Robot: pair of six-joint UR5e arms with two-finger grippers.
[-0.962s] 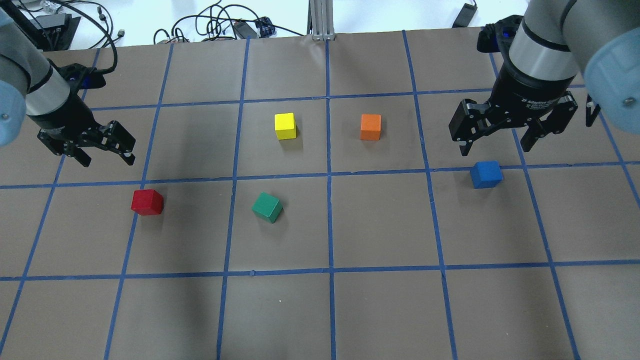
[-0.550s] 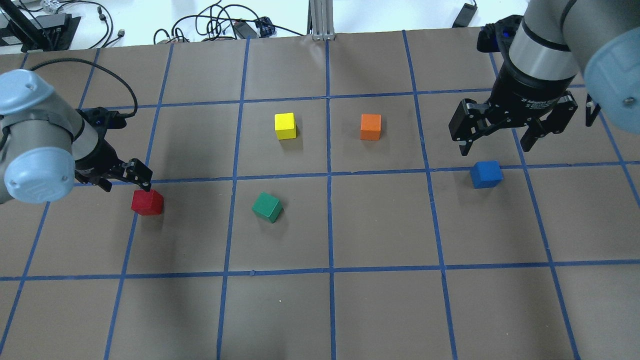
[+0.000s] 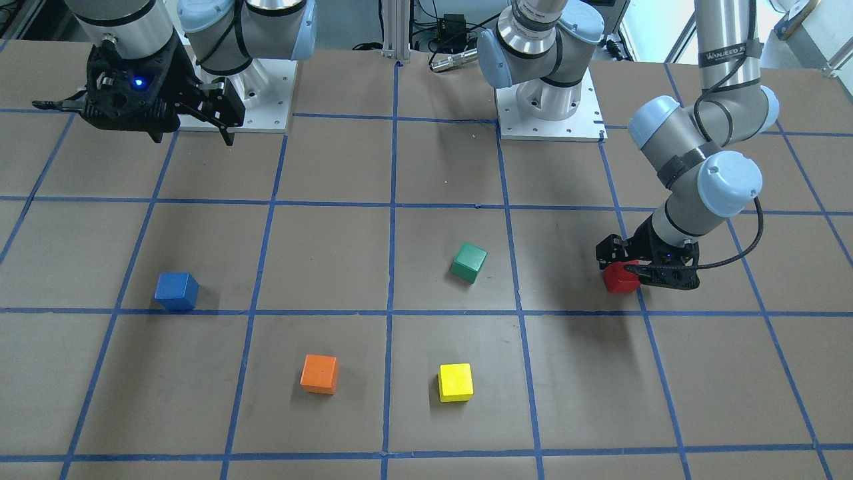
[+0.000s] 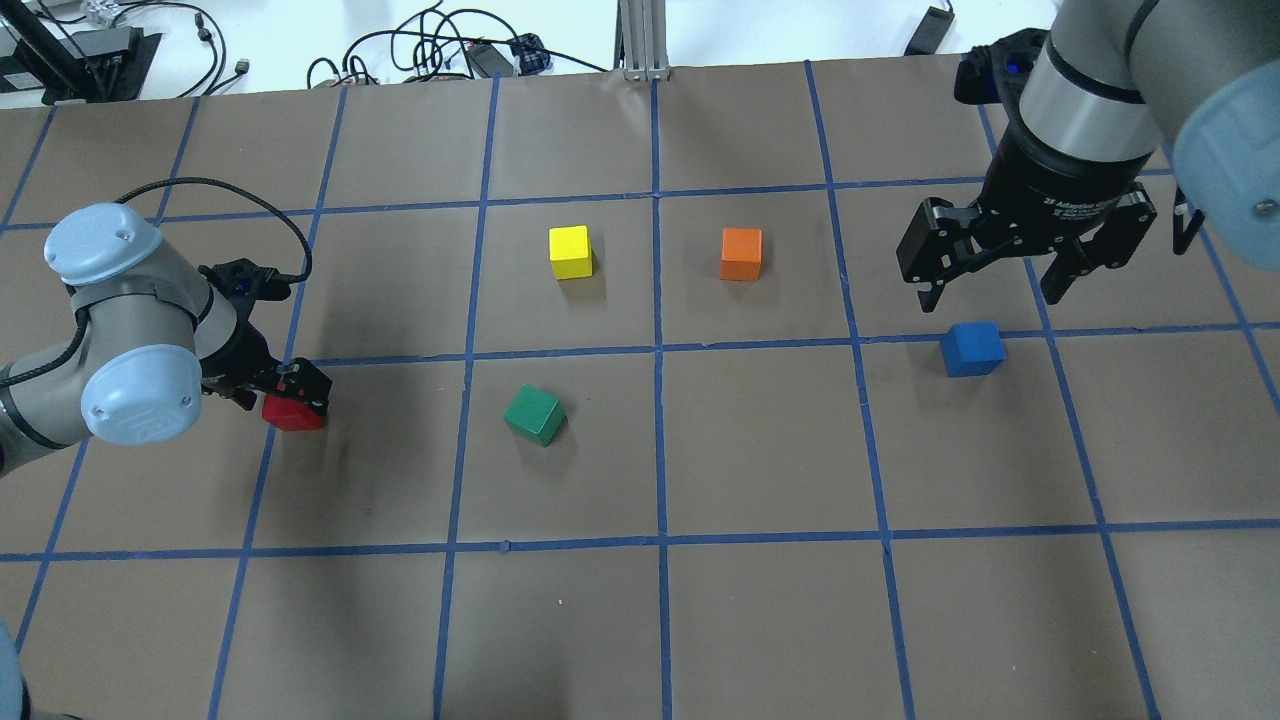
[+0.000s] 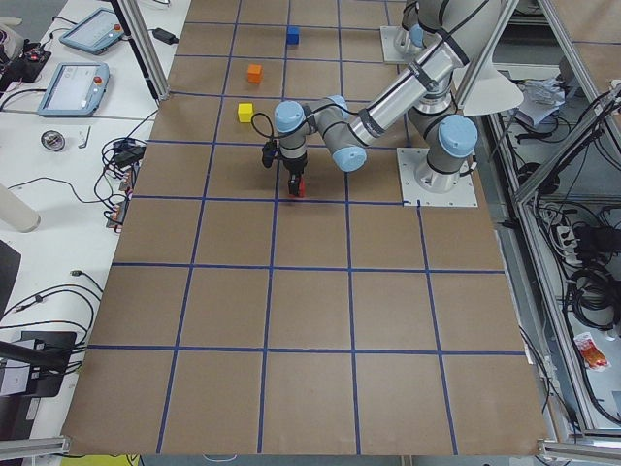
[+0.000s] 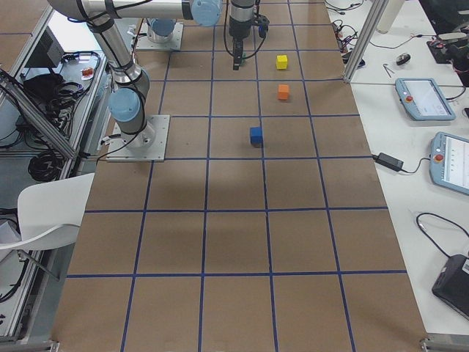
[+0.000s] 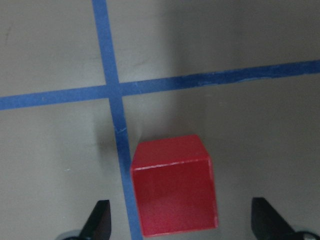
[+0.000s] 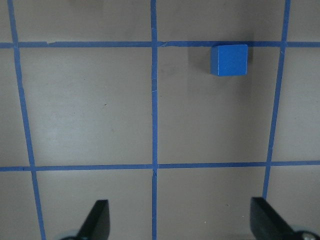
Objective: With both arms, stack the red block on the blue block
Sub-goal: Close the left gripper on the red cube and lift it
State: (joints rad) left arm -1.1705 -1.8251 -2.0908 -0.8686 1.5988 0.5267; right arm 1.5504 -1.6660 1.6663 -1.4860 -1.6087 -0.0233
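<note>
The red block sits on the brown table at the left, beside a blue tape line. My left gripper is low over it. In the left wrist view the red block lies between the two open fingers, with a gap on each side. The front view shows the same gripper at the red block. The blue block sits at the right. My right gripper hangs open and empty, high behind it. The right wrist view shows the blue block far below.
A green block, tilted, lies right of the red one. A yellow block and an orange block sit further back, mid-table. Cables lie beyond the table's far edge.
My left arm has swung in and come down, bringing its open gripper from up-left of the red block to around it. The right arm and all blocks have stayed still.
</note>
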